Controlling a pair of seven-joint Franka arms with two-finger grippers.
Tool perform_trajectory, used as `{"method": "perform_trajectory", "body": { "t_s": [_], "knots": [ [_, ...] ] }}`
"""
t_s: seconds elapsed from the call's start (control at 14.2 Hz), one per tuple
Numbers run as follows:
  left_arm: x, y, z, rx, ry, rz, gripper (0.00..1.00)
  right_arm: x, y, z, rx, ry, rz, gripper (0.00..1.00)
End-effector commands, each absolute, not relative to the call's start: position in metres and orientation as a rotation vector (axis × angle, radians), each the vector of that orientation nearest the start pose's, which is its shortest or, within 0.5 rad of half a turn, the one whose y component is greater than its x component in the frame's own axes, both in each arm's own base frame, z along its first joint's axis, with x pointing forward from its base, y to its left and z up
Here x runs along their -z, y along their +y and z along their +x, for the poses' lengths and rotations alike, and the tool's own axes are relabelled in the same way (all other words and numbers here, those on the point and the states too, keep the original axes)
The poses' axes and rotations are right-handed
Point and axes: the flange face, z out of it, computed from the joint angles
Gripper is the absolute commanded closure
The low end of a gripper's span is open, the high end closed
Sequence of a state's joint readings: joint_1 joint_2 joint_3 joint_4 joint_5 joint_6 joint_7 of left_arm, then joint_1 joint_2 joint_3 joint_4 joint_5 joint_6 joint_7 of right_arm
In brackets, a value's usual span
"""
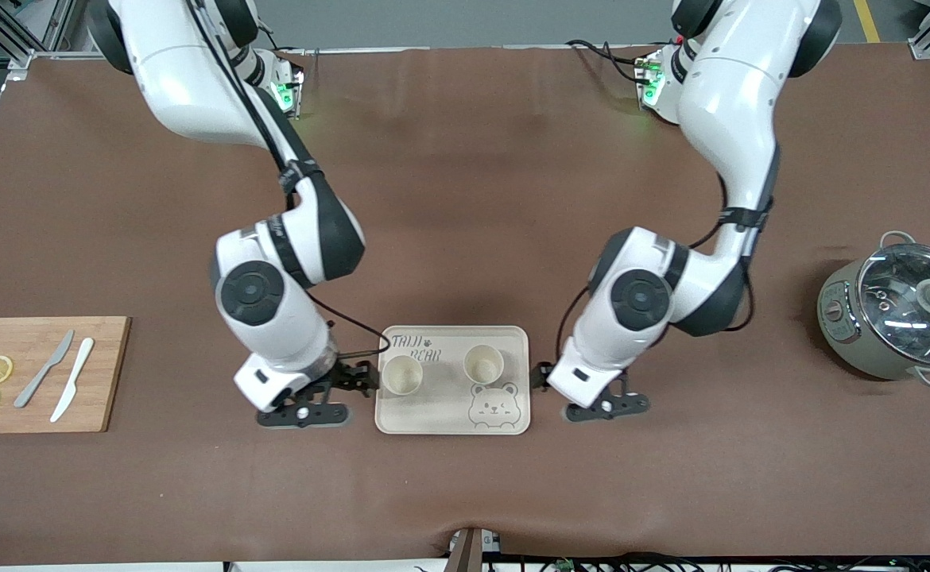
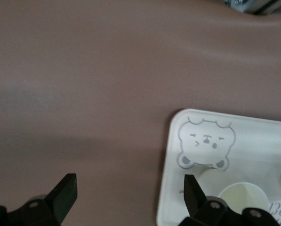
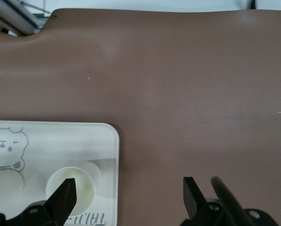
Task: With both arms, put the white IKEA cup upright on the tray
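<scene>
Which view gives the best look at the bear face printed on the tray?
The left wrist view: the bear face shows whole and large at a corner of the tray. The front view shows the face complete but small, nearer the camera than the two cups. The right wrist view cuts it at the picture's edge.
</scene>
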State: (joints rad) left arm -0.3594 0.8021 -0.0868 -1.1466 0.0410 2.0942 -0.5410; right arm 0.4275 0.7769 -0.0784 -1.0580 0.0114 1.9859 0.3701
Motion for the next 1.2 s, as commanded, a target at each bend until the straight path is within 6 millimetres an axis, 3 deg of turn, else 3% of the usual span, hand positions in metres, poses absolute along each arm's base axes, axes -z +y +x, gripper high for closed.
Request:
{"method": "perform_trajectory", "body": {
  "t_s": [0.0, 0.21, 0.42, 0.71, 0.92, 1.13],
  "knots": [
    [-0.348, -0.264, 0.716, 0.122, -0.011, -3.201, 0.0, -0.409, 0.23, 0.73, 0.211, 0.077, -3.118, 0.0],
    [-0.359, -0.198, 0.729, 0.095, 0.202, -3.173, 0.0, -0.434, 0.149, 0.741, 0.183, 0.079, -3.138, 0.0],
    [-0.372, -0.151, 0.733, 0.047, 0.249, -3.155, 0.0, -0.453, 0.092, 0.741, 0.15, 0.191, -3.137, 0.0],
    [-0.405, -0.112, 0.726, 0.047, 0.285, -3.088, 0.0, -0.477, 0.036, 0.727, 0.043, 0.206, -3.15, 0.0],
    [-0.449, -0.082, 0.703, 0.078, 0.294, -3.073, 0.0, -0.491, -0.002, 0.71, 0.034, 0.213, -3.144, 0.0],
    [-0.479, -0.042, 0.672, 0.074, 0.336, -3.057, 0.0, -0.517, -0.018, 0.693, 0.062, 0.201, -3.14, 0.0]
  ]
}}
